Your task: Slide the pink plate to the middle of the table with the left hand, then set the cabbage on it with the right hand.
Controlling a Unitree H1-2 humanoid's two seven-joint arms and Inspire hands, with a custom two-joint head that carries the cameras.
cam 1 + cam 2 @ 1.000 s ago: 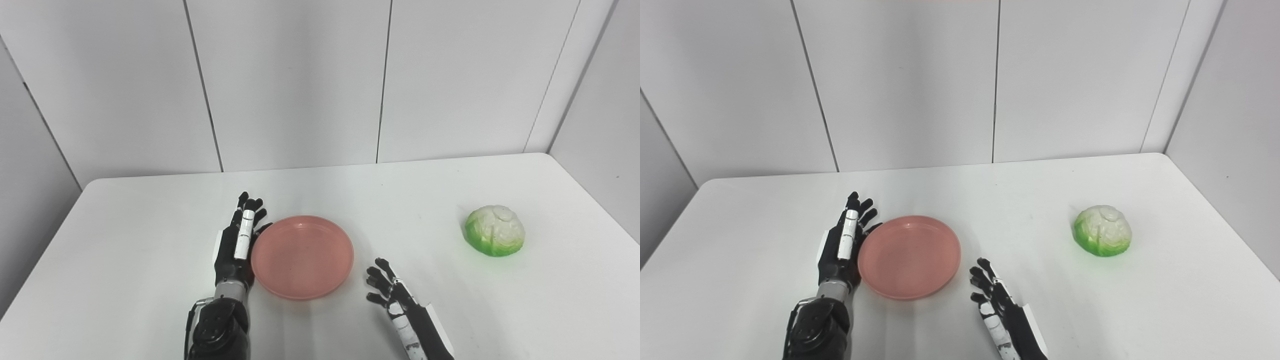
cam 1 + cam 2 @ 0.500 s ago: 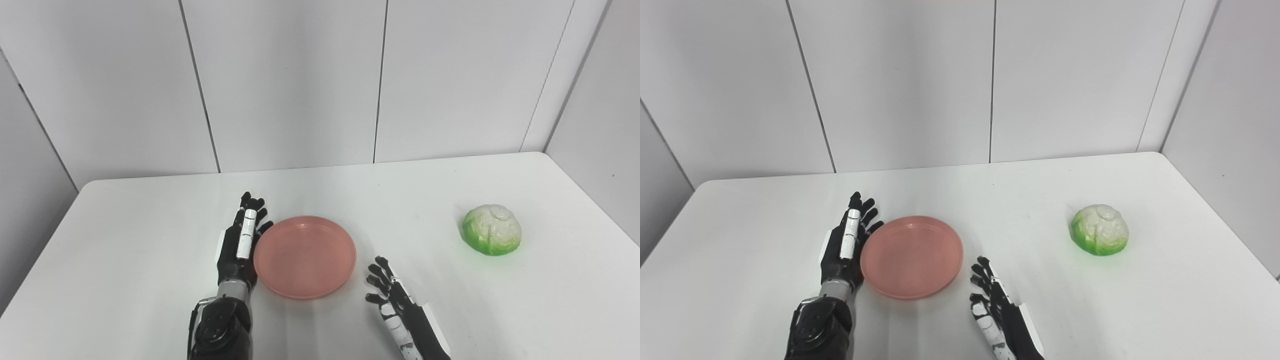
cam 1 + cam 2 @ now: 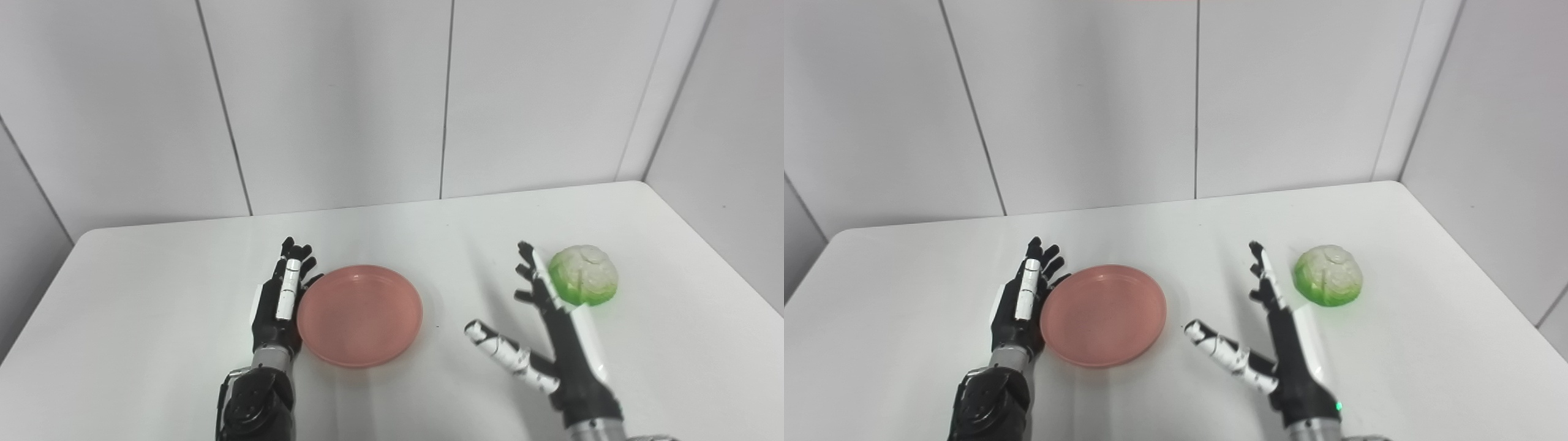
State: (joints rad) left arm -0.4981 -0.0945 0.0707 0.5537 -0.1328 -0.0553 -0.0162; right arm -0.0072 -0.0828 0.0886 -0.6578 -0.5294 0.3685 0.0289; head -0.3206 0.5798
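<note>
Nearest you: the right robot hand [image 3: 560, 334] is raised off the white bench [image 3: 141, 318], edge-on, fingers [image 3: 528, 269] spread and pointing away from you, thumb [image 3: 502, 352] stuck out wide to the left. It's wide open, holding nothing. In the right eye view you can see a clear strip of bench between its fingertips and the cabbage [image 3: 1328, 275], so no contact; the hand sits just left of the veg. In the left eye view the fingers overlap the cabbage's left edge, which is a viewpoint effect only.

Left side: the left robot hand [image 3: 278, 303] is edge-on and low at the bench, fingers straight and held together, pointing away from you. Also empty, open. Its inner edge is right against the left rim of the pink plate [image 3: 359, 315]; a lower fingertip appears to touch the rim, but you can't confirm pressure from these views.

Pink plate: flat on the bench, upright, nothing on it, approx. mid-bench and slightly left of centre, between the two hands.

Farther right: cabbage rests on the bench, green base down, pale crown up, well apart from the plate, toward the right edge.

Beyond: white panelled wall [image 3: 343, 98] w/ vertical seams behind the bench's far edge.
</note>
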